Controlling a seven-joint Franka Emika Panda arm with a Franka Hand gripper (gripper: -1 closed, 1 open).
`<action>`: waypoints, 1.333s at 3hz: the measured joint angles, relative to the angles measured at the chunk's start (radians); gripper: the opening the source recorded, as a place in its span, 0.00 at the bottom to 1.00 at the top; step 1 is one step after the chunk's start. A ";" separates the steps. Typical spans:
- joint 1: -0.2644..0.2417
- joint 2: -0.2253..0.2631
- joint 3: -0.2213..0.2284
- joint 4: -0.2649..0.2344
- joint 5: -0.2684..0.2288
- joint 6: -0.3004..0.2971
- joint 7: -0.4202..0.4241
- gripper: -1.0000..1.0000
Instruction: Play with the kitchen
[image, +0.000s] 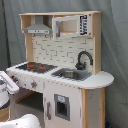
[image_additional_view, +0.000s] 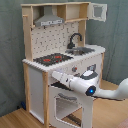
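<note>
kitchen (image_additional_view: 62, 60) stands upright on wooden floor (image_additional_view: 15, 120) before grey curtain (image_additional_view: 10, 50) | red-ringed hob (image: 36, 66) beside sink (image: 71, 74), black tap (image: 83, 59) behind sink | grey hood (image_additional_view: 48, 20) above hob | jaws (image_additional_view: 55, 75) at kitchen's front just below hob; opening and any hold cannot be told

Both exterior views soft, slightly blurred, w/ even diffuse light. No hard glare. Faint shadow under the grey hood (image: 38, 29), well above the gripper (image_additional_view: 54, 75). Oven recess behind the gripper reads dim.
</note>
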 joint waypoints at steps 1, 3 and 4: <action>-0.001 -0.002 0.003 0.013 0.000 -0.031 -0.113 0.00; -0.005 -0.003 0.009 0.040 0.000 -0.094 -0.325 0.00; -0.007 -0.003 0.012 0.051 0.000 -0.117 -0.423 0.00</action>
